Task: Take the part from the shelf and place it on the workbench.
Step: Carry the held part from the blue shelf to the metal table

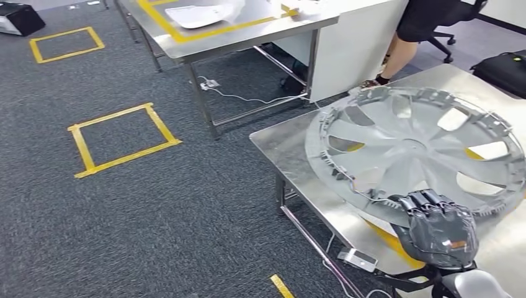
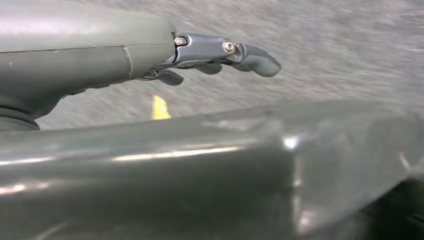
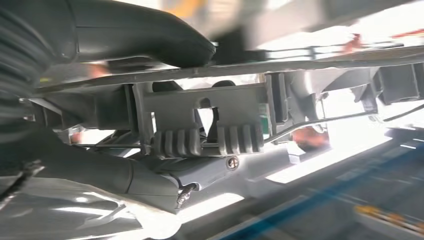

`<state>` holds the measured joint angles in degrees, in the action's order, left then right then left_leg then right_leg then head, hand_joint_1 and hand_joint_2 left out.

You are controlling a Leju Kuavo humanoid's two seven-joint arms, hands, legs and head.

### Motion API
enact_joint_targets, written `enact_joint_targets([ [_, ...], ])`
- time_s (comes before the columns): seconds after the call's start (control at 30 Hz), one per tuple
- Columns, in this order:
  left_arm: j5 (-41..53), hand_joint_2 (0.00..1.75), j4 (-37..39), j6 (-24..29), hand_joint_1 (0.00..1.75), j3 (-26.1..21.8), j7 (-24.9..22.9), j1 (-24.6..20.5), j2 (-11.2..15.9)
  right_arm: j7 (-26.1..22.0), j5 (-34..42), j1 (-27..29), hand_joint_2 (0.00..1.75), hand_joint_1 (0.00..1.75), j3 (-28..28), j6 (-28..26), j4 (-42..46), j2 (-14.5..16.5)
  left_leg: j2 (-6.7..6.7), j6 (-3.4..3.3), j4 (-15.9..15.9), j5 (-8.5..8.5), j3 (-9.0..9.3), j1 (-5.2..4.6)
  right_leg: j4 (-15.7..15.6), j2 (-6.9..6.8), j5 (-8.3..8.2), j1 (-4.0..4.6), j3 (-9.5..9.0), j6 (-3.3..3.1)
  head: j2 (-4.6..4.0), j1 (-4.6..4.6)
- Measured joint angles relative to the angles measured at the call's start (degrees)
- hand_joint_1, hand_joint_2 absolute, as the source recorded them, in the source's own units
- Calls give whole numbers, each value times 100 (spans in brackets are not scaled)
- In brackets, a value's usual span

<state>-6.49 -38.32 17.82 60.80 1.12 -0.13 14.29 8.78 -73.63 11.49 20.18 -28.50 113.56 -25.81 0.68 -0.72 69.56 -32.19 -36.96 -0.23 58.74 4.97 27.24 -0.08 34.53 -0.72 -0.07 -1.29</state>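
Observation:
The part is a large silver wheel cover point(image 1: 409, 149) with curved spokes, lying slightly tilted over the steel workbench point(image 1: 291, 149) on the right. I cannot tell whether its far edge touches the top. My right hand point(image 1: 437, 226) grips its near rim from below the picture. Up close, the thumb point(image 3: 150, 35) lies on one side of the clipped rim point(image 3: 210, 125) and the fingers point(image 3: 125, 175) on the other. My left hand point(image 2: 215, 52) hangs over the grey carpet, fingers stretched out and holding nothing.
A second steel table point(image 1: 205, 43) with yellow tape and a white object stands at the back. Yellow taped squares point(image 1: 121, 139) mark the carpet on the left. A person point(image 1: 415, 31) sits on an office chair behind the workbench. A black case point(image 1: 505, 71) lies far right.

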Motion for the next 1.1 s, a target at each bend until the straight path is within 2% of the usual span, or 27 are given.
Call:
enact_joint_targets([
  [0.07, 54, 0, -51, 6, 0, -127, -31, 59, 152, 35, 24, 271, 175, 175, -162, -25, 98, -17, 282, -130, -750, 369, 272, -70, 0, 142, 1, -11, -1, 5, 0, -2],
  [0.1, 103, 0, -95, 7, 0, -161, -70, 72, 199, 55, 17, 387, 175, 175, -223, -37, 140, -19, 390, -171, -982, 439, 366, -91, -1, 207, -3, -26, 10, 20, 0, 4],
  [0.13, 169, 0, -147, 4, 0, -177, -124, 81, 238, 79, 5, 493, 175, 175, -274, -47, 179, -20, 434, -194, -1087, 442, 415, -98, -7, 274, -11, -40, 23, 43, 0, 7],
  [0.2, 301, 0, -281, -6, 0, -182, -228, 91, 283, 121, -16, 678, 175, 175, -360, -62, 263, -31, 314, -191, -1193, 458, 466, -84, -26, 381, -31, -55, 60, 98, 0, 19],
  [0.23, 364, 0, -350, -13, 0, -182, -268, 93, 301, 139, -23, 758, 175, 175, -399, -72, 307, -40, 237, -185, -1263, 488, 493, -68, 5, 290, 3, -40, 98, 117, 0, 16],
  [0.27, 417, 0, -421, -20, 0, -182, -296, 96, 320, 155, -29, 813, 175, 175, -437, -83, 342, -52, 152, -181, -1334, 520, 517, -53, 132, 121, 102, -22, 178, 135, 0, 7],
  [0.33, 516, 0, -545, -53, 0, -182, -336, 108, 355, 176, -37, 865, 175, 175, -501, -104, 381, -67, -26, -176, -1403, 549, 543, -43, 711, -291, 450, -12, 461, 178, 0, -13],
  [0.37, 559, 0, -603, -76, 0, -181, -347, 118, 368, 180, -40, 869, 175, 175, -533, -108, 389, -70, -121, -174, -1404, 546, 542, -41, 1080, -389, 623, -29, 629, 213, 0, -20],
  [0.4, 595, 0, -651, -97, 0, -179, -352, 125, 377, 176, -42, 873, 175, 175, -561, -108, 394, -71, -216, -166, -1402, 537, 543, -34, 1354, -431, 716, -53, 749, 251, 0, -19],
  [0.43, 622, 0, -691, -114, 0, -178, -353, 125, 383, 164, -41, 876, 175, 175, -586, -107, 396, -72, -307, -151, -1399, 526, 546, -21, 1455, -457, 711, -80, 784, 294, 0, -17],
  [0.47, 636, 0, -731, -132, 0, -179, -353, 118, 388, 142, -36, 876, 175, 175, -607, -102, 397, -72, -392, -126, -1389, 511, 551, -1, 1320, -493, 599, -109, 696, 341, 0, -19],
  [0.5, 644, 0, -766, -156, 0, -184, -353, 108, 391, 112, -32, 875, 175, 175, -626, -96, 397, -72, -469, -91, -1367, 489, 557, 25, 976, -566, 416, -140, 493, 391, 0, -19],
  [0.53, 651, 0, -800, -185, 0, -199, -354, 100, 399, 74, -29, 868, 175, 175, -643, -92, 396, -72, -534, -44, -1332, 459, 561, 39, 569, -702, 278, -155, 261, 445, 0, -23],
  [0.57, 671, 0, -835, -213, 0, -218, -365, 99, 404, 35, -28, 859, 175, 175, -664, -88, 398, -72, -594, 9, -1279, 423, 561, 45, 225, -801, 173, -162, 54, 453, 0, -32],
  [0.6, 703, 0, -873, -233, 0, -235, -383, 106, 410, -1, -29, 849, 175, 175, -685, -86, 401, -71, -642, 54, -1235, 394, 563, 39, 21, -865, 135, -158, -73, 426, 0, -31],
  [0.63, 734, 0, -916, -239, 0, -249, -413, 117, 415, -32, -27, 839, 175, 175, -703, -83, 405, -70, -687, 86, -1205, 376, 569, 29, -35, -877, 153, -144, -113, 378, 0, -26],
  [0.7, 757, 0, -1010, -217, 0, -265, -487, 154, 407, -71, -20, 839, 175, 175, -733, -61, 412, -70, -761, 126, -1188, 349, 596, 38, -10, -738, 149, -134, -107, 251, 0, -6],
  [0.73, 738, 0, -1057, -195, 0, -274, -522, 172, 404, -79, -19, 842, 175, 175, -746, -43, 415, -70, -702, 148, -1154, 300, 600, 57, -7, -679, 145, -136, -104, 214, 0, 0],
  [0.77, 710, 0, -1100, -170, 0, -283, -550, 196, 402, -83, -21, 843, 175, 175, -761, -23, 417, -70, -577, 168, -1035, 194, 564, 76, -8, -618, 138, -140, -104, 179, 0, 3],
  [0.83, 656, 0, -1170, -128, 0, -294, -597, 252, 402, -84, -29, 840, 175, 175, -784, 7, 422, -70, -251, 188, -442, -162, 323, 94, -11, -500, 126, -137, -105, 132, 0, 16],
  [0.87, 638, 0, -1192, -115, 0, -298, -613, 289, 402, -85, -34, 839, 175, 175, -790, 16, 421, -70, -164, 181, -32, -345, 139, 92, -11, -431, 124, -126, -106, 116, 0, 20],
  [0.9, 626, 0, -1209, -109, 0, -302, -623, 326, 402, -86, -36, 840, 175, 175, -792, 20, 421, -70, -129, 164, 309, -454, -23, 84, -10, -352, 122, -109, -107, 105, 0, 22],
  [0.93, 608, 0, -1223, -101, 0, -307, -630, 358, 401, -87, -40, 842, 175, 175, -794, 24, 421, -70, -115, 134, 484, -455, -118, 71, -10, -268, 120, -91, -109, 95, 0, 23],
  [0.97, 579, 0, -1238, -85, 0, -317, -641, 383, 399, -87, -43, 843, 175, 175, -798, 30, 421, -70, -98, 88, 428, -336, -114, 52, -10, -182, 117, -73, -111, 89, 0, 23],
  [1.0, 539, 0, -1253, -59, 0, -334, -656, 401, 397, -83, -48, 846, 175, 175, -805, 39, 422, -70, -55, 28, 159, -130, -16, 26, -11, -96, 113, -59, -114, 82, 0, 22],
  [1.03, 492, 0, -1265, -22, 0, -361, -676, 417, 396, -77, -58, 849, 175, 175, -816, 52, 423, -70, 60, -46, -242, 101, 143, -6, -11, -18, 108, -56, -114, 75, 0, 21],
  [1.1, 391, 0, -1281, 78, 0, -431, -719, 466, 401, -57, -84, 850, 175, 175, -836, 89, 425, -70, 354, -172, -897, 361, 426, -43, -12, 132, 90, -71, -94, 83, 0, 18],
])
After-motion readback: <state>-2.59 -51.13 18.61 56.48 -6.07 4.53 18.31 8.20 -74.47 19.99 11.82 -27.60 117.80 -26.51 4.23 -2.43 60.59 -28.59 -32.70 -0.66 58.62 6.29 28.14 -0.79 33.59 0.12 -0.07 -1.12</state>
